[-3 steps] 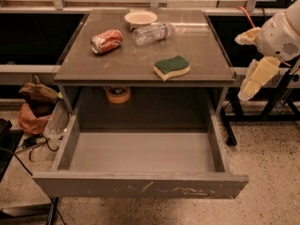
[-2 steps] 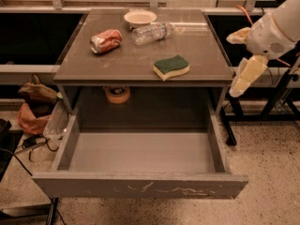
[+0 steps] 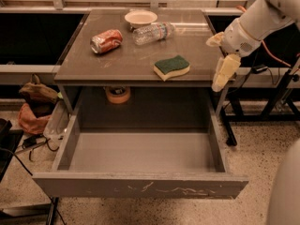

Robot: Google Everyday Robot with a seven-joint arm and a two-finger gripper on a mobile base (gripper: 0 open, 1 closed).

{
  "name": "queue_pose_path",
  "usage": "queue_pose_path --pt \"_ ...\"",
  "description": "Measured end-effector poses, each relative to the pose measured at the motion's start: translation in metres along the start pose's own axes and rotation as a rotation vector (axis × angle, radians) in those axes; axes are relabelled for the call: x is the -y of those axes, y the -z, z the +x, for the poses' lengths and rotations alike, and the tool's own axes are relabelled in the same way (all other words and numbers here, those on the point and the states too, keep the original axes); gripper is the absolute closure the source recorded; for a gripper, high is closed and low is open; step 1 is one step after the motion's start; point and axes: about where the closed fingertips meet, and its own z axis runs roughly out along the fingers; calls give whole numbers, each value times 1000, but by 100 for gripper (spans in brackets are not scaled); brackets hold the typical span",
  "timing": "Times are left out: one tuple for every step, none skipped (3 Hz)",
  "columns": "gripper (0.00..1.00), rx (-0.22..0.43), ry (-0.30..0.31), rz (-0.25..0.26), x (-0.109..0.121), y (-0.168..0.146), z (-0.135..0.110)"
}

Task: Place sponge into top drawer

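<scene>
The sponge [image 3: 172, 67], dark green on top over pale yellow foam, lies on the grey table top near its front right. The top drawer [image 3: 140, 186] is pulled fully open below the table, and its flat grey floor holds only a tape roll at the back left. My gripper [image 3: 218, 56] hangs at the table's right edge, just right of the sponge and apart from it. Its two pale fingers [image 3: 224, 72] are spread open and hold nothing.
A crushed red can [image 3: 106, 41], a clear plastic bottle [image 3: 152, 32] and a white bowl [image 3: 140, 18] sit at the back of the table [image 3: 93, 67]. A tape roll [image 3: 117, 93] sits under the table top. Bags [image 3: 33, 108] lie on the floor at left. Dark stands are at right.
My arm has swung left and a little forward, bringing the gripper from beyond the table's right side to its right edge near the sponge. The sponge and drawer have not moved.
</scene>
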Motion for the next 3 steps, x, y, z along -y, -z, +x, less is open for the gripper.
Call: queue_pose_path --pt "0 -16 30 -22 17 -19 -7" --pt "0 -26 85 -24 34 -28 -27" --pt "0 -25 124 -39 45 -40 -43"
